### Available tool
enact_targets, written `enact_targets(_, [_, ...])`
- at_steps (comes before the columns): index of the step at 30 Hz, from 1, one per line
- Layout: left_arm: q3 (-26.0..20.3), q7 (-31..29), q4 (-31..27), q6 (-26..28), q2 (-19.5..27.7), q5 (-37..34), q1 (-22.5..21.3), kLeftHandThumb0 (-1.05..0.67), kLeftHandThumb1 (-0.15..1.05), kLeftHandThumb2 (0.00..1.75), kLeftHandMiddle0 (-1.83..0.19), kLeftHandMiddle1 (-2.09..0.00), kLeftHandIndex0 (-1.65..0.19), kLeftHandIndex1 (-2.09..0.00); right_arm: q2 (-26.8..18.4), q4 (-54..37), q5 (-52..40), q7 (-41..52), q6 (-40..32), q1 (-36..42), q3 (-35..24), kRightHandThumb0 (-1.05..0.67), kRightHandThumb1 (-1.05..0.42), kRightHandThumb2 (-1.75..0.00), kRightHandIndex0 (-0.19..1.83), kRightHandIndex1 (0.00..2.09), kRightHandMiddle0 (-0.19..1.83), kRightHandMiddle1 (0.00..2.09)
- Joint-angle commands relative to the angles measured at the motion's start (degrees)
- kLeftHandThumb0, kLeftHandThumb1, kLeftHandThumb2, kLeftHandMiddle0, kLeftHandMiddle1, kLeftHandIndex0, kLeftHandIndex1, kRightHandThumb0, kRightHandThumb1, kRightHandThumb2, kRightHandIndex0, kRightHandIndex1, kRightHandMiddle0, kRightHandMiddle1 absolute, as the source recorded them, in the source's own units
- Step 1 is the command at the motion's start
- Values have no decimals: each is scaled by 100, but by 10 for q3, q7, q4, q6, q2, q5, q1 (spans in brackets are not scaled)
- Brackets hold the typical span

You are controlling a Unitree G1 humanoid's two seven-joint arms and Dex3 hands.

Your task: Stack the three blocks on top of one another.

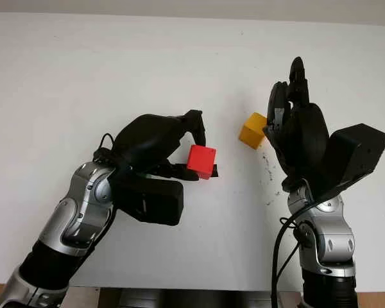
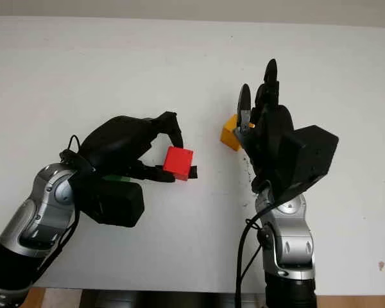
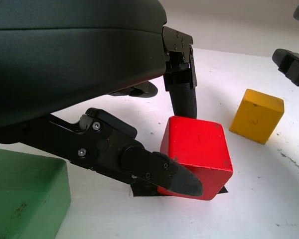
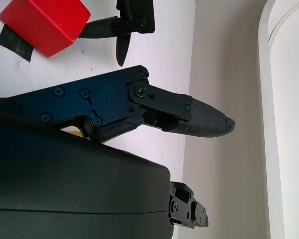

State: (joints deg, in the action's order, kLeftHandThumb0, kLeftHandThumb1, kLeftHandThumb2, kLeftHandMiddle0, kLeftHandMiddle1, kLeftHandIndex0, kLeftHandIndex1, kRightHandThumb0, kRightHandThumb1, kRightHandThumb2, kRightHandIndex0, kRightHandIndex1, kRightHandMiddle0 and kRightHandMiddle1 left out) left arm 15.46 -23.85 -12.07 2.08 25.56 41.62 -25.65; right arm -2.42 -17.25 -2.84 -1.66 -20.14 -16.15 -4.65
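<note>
Open left hand (image 1: 159, 142) fingers around red block (image 1: 201, 161) over black tape patch (image 3: 220, 189), leave it on the table; right hand (image 1: 301, 131) open beside yellow block (image 1: 252, 130).

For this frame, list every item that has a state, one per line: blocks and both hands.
red block: on the table over a black mark, gripped by left hand, unstacked
yellow block: on the table, beside right hand, not held
green block: on the table under left hand, unstacked
left hand: shut on red block
right hand: open, beside yellow block
</note>
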Motion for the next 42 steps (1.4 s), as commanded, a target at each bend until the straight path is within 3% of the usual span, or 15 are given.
enact_targets(1, [8, -3, -10, 3, 1, 6, 5, -45, 105, 18, -32, 0, -13, -193, -1, -5, -1, 0, 2, 0, 0, -62, -105, -66, -19, 0, -19, 0])
enact_targets(17, [20, -1, -21, 20, 3, 58, 4, -44, 105, 12, -34, 0, -16, -196, -1, -3, 1, 0, 10, 3, -1, -63, -105, -65, -19, 0, -19, 0])
enact_targets(18, [23, -4, -23, 21, 7, 71, 4, -49, 105, 12, -31, -1, 0, -183, -1, -4, 1, 0, 11, 3, -1, -62, -105, -65, -19, 0, -19, 0])
enact_targets(19, [25, -9, -25, 23, 11, 82, 3, -57, 105, 12, -22, -2, 11, -136, -1, -4, 2, 0, 11, 3, -1, -62, -105, -66, -19, 0, -19, 0])
enact_targets(21, [26, -15, -29, 26, 12, 92, 3, -65, 105, 11, -8, -3, 8, -56, -1, -3, 1, 0, 13, 4, -2, -62, -105, -66, -19, 0, -19, 0])
enact_targets(23, [26, -19, -31, 29, 9, 94, 4, -69, 105, 9, -1, -4, 5, -24, 1, -2, -2, 0, 14, 4, -4, -62, -105, -66, -19, 0, -19, 0])
enact_targets(26, [24, -19, -33, 30, 8, 91, 6, -74, 104, 7, 8, -2, 11, -9, 2, -3, -3, -1, 14, 5, -4, -63, -105, -65, -19, 0, -19, 0])
enact_targets(35, [12, -46, -58, 43, 6, 57, 10, -88, 104, 7, 17, -2, 19, -1, 0, -9, -5, 1, 13, 8, -5, -63, -105, -65, -19, 0, -19, 0])
enact_targets(40, [-44, -98, -101, 58, 17, -63, 12, -95, 105, 17, 19, 0, 19, 0, -16, -14, 0, 10, 9, 3, -6, -64, -105, -66, -19, 0, -19, 0])
enact_targets(42, [-77, -115, -121, 90, 11, -116, 13, -98, 105, 23, 19, 0, 19, 0, -23, -13, 2, 13, 13, -1, -9, -64, -105, -66, -19, 0, -19, 0])
